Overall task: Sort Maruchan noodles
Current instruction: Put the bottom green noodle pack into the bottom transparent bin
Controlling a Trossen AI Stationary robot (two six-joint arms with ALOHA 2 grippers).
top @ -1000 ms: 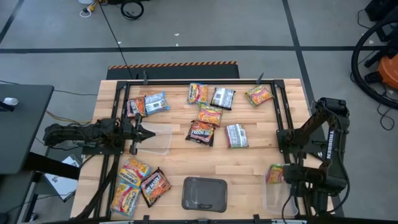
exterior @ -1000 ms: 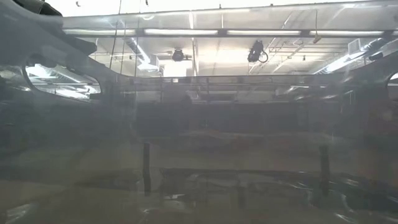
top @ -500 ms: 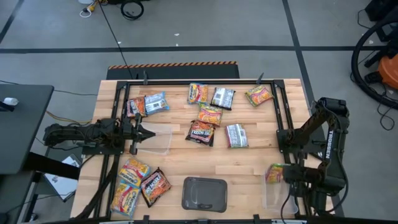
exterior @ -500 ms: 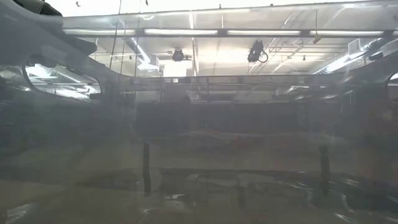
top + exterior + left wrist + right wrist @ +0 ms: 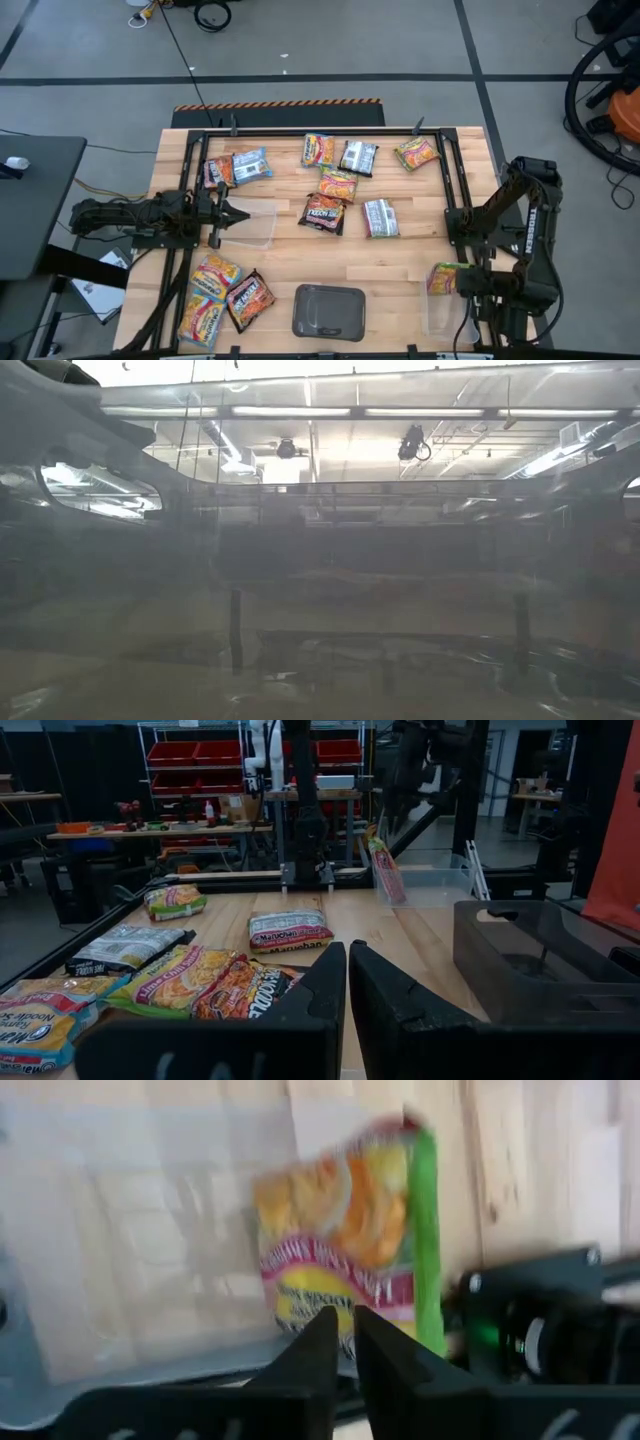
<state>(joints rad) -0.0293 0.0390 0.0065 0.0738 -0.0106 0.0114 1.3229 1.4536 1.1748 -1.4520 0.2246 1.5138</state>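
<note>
Several Maruchan packets lie flat mid-table, among them an orange one point(image 5: 338, 185), a dark one point(image 5: 323, 213) and a silver one point(image 5: 381, 217). Three more point(image 5: 215, 295) lie at the near left. A yellow-green packet point(image 5: 442, 278) stands on edge inside the right clear tub point(image 5: 437, 312), leaning on its wall point(image 5: 385, 870). My right gripper point(image 5: 346, 1338) hovers over that packet, starting to open, touching nothing. My left gripper point(image 5: 228, 215) is shut and points toward the table's right, at the rim of the left clear tub point(image 5: 258, 224). The low view shows ceiling lights and beams above and through hazy plastic.
A grey rounded tray point(image 5: 328, 310) sits at the near edge, between the near-left packets and the right tub. A black metal frame point(image 5: 330, 131) borders the far and side edges. Bare wood point(image 5: 380, 265) lies near the table's middle.
</note>
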